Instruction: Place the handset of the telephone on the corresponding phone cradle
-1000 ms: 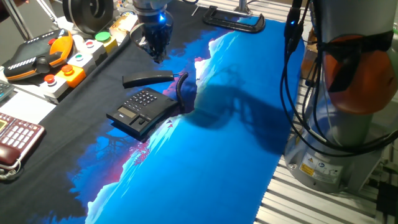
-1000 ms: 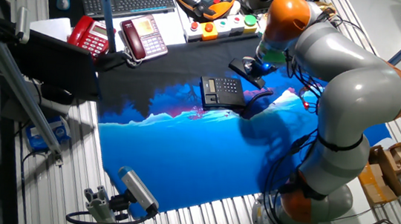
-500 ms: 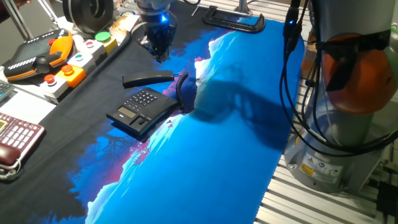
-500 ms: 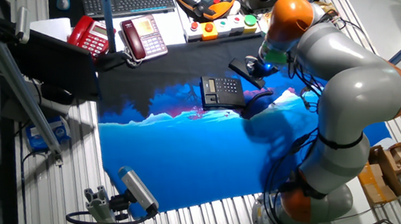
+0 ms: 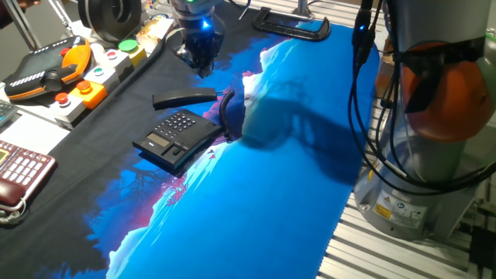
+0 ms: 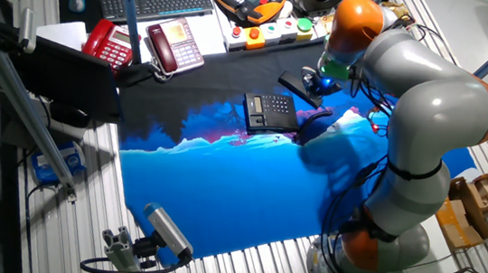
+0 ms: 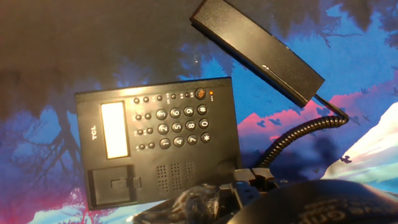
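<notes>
The black telephone [image 5: 174, 136] lies on the dark cloth with its keypad up. It also shows in the other fixed view [image 6: 271, 112] and in the hand view [image 7: 158, 140]. Its phone cradle [image 7: 124, 185] is the recessed strip along the lower edge in the hand view, and nothing lies in it. The handset [image 5: 184, 98] lies flat on the cloth just beyond the base, apart from it [image 7: 258, 53] [image 6: 298, 89]. A coiled cord [image 7: 298, 134] joins them. My gripper [image 5: 201, 68] hangs above the cloth behind the handset, holding nothing [image 6: 315, 80]. Its jaws are not clear.
A control panel with coloured buttons [image 5: 93, 74] and an orange pendant [image 5: 54, 70] stand at the back left. A dark red phone [image 5: 19, 174] lies at the left edge. A black clamp [image 5: 291, 23] lies at the back. A blue mat [image 5: 279, 178] covers the right.
My gripper has drifted slightly right and away from the handset. The handset and the phone have not moved.
</notes>
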`<state>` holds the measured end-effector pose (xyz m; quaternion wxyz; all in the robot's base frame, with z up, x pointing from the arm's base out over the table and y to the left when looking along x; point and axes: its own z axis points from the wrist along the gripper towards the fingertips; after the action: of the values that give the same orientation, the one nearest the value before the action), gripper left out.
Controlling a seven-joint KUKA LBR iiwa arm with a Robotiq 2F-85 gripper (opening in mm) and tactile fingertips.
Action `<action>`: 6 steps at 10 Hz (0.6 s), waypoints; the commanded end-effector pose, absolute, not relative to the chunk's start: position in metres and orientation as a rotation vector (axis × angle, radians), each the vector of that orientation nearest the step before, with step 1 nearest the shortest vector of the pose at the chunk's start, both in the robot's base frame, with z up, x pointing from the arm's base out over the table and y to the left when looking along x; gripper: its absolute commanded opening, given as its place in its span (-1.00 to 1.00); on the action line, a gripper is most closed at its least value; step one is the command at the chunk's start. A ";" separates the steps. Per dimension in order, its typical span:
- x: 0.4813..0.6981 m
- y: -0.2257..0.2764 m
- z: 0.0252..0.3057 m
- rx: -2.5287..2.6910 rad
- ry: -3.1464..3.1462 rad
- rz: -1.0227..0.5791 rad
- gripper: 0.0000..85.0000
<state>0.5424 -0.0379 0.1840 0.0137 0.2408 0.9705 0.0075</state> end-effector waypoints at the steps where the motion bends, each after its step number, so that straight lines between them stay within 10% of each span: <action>1: 0.542 -0.038 0.184 0.895 2.978 0.028 -0.98; 6: 0.544 -0.038 0.180 1.214 2.845 0.063 -0.98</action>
<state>0.5447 -0.0380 0.1793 0.0230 0.3402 0.9398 0.0215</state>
